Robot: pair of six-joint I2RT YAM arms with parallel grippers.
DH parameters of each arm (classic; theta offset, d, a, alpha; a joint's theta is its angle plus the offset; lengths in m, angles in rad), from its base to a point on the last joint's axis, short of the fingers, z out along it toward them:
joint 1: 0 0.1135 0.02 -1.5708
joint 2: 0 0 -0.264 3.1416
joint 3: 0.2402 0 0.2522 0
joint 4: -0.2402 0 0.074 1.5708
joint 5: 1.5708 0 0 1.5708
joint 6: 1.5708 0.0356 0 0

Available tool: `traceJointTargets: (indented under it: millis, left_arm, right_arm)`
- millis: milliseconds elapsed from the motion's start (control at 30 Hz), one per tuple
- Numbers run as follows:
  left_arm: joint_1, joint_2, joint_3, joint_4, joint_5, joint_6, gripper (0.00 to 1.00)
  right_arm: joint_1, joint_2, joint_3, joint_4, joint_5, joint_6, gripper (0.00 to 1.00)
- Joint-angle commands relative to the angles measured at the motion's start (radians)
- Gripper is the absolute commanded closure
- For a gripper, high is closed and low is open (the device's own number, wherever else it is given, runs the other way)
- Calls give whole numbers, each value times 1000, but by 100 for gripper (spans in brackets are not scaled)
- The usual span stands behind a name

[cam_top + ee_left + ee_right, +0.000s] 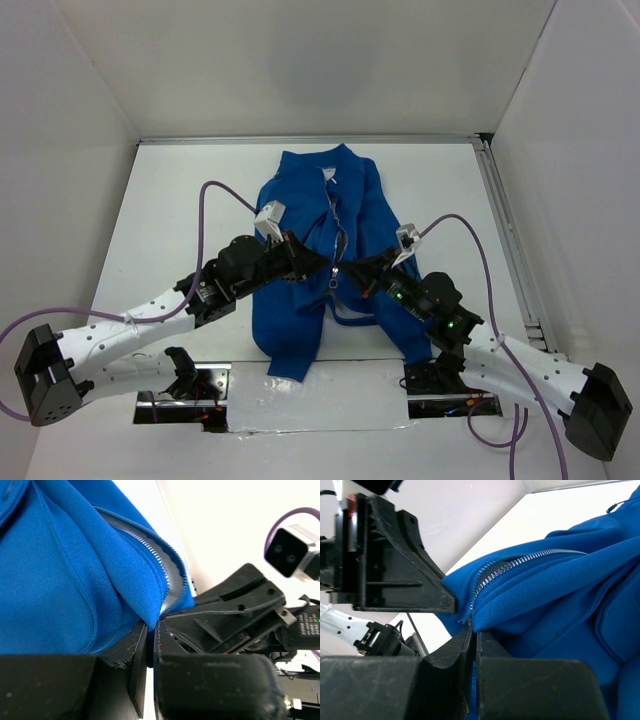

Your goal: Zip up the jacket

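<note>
The royal-blue jacket (320,250) lies front up on the white table, collar away from me, its silver zipper (336,228) running down the middle. My left gripper (320,266) and right gripper (347,272) meet at the lower part of the zipper, nearly touching. In the left wrist view my left gripper (150,635) is shut on a fold of jacket fabric (142,600) beside the zipper teeth (150,550). In the right wrist view my right gripper (474,636) is shut on the jacket's fabric edge (490,622) just under the zipper teeth (505,567). The zipper slider is visible in the top view, just below where the grippers meet.
White walls enclose the table on the left, back and right. A metal rail (505,235) runs along the right edge. Purple cables (215,195) arch over both arms. The left arm's black fingers (395,570) crowd the right wrist view.
</note>
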Motion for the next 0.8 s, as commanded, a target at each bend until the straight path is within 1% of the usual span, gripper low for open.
traceJointTargets:
  millis: [0, 300, 533, 767]
  left_arm:
    - [-8, -42, 16, 95, 32, 8, 100]
    - [-7, -33, 18, 91, 29, 6, 100]
    - [-8, -14, 33, 69, -2, -5, 100]
    - [-8, -2, 44, 71, 9, 1, 100]
  right_arm:
    - [10, 13, 29, 113, 4, 7, 100]
    - [11, 3, 23, 153, -3, 5, 100]
    - [10, -15, 26, 149, -29, 4, 100]
    - [11, -15, 32, 146, -31, -1, 100]
